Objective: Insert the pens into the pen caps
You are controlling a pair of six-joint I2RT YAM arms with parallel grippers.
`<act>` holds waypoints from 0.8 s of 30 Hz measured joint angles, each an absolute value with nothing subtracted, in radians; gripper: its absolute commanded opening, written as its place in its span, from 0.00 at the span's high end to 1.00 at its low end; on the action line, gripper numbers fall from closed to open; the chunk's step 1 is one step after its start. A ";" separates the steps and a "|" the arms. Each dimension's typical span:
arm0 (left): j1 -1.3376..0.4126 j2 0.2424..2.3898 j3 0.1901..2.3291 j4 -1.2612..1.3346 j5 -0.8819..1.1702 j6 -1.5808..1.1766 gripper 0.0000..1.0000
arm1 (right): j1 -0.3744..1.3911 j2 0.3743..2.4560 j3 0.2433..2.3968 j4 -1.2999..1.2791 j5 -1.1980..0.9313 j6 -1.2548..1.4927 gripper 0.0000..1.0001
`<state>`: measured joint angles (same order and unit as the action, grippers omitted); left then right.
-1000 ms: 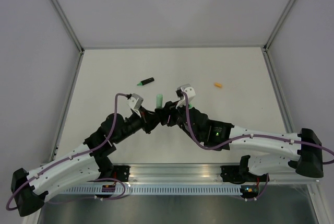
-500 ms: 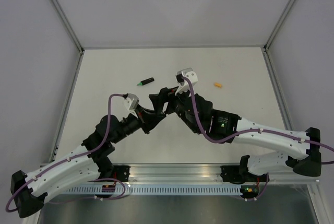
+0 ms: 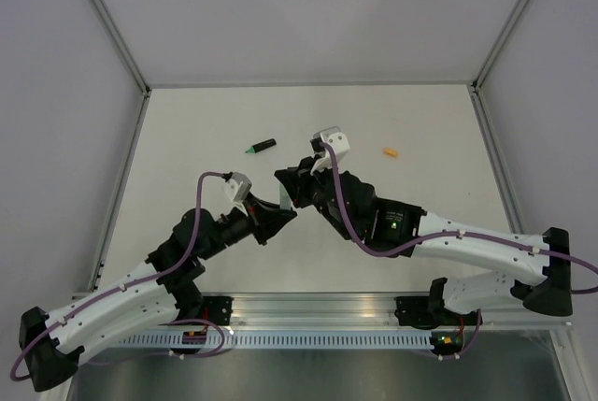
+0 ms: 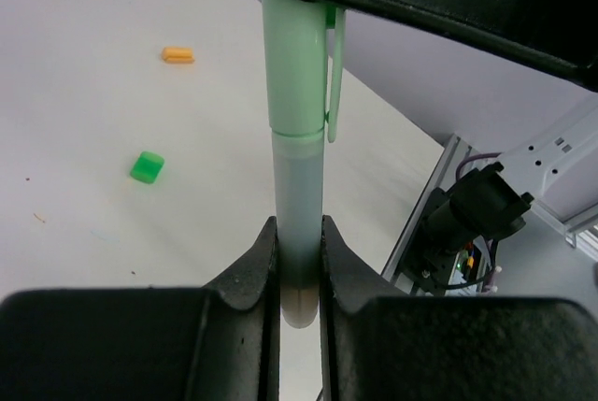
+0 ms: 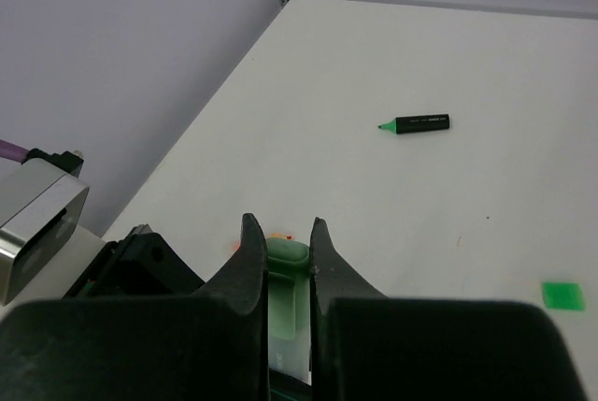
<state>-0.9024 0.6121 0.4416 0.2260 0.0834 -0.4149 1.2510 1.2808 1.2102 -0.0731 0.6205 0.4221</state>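
Above the mid-counter (image 3: pixel 187 139), left fingers (image 4: pixel 248 275) were clamped tight on the tail of the pale pen (image 4: pixel 297 223) and right fingers (image 5: pixel 245 265) pinched shut on its pale green cap (image 4: pixel 297 64); light, stiff, slick plastic, so probably grip mid-barrel to avoid slip.

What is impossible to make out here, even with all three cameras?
Left wrist view: the top of the pale green cap on the pale pen is hidden behind the right hand.
Right wrist view: that hand's own body cuts off the pen below the cap.
Top view: the left hand and right hand nearly cover the pen; the loose green block is unseen, likely under the right arm; the orange piece is too small to identify.
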 measured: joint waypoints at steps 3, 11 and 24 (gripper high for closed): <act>-0.904 0.612 0.429 0.202 0.093 -0.415 0.98 | 1.247 1.248 1.132 -0.031 0.609 0.441 1.00; -0.905 0.606 0.424 0.136 0.095 -0.415 0.98 | 1.235 1.222 1.030 0.060 0.572 0.486 1.00; -0.916 0.645 0.448 0.075 0.103 -0.413 0.98 | 1.217 1.171 0.898 0.180 0.511 0.507 1.00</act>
